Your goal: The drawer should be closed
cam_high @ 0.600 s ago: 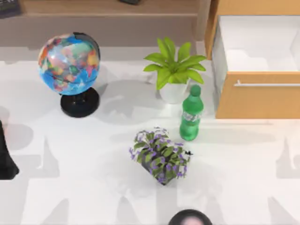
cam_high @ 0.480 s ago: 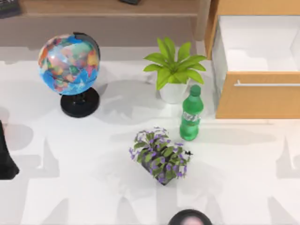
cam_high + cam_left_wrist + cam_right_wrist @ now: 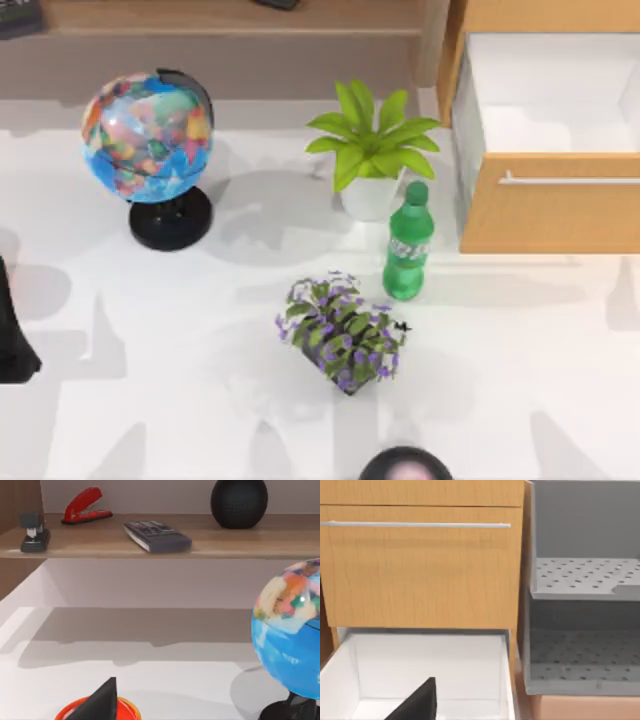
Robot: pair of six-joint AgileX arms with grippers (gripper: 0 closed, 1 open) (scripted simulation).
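White table [image 3: 150,350]; drawer [image 3: 555,205] pulled open at right edge.

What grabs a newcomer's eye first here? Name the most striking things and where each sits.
The colourful globe on its black stand dominates the table's left side. At the far right, the drawer stands pulled out, its white inner box open to view behind the orange-tan front with its silver handle. Between them stand a leafy potted plant, a green bottle and a purple-flowered plant.
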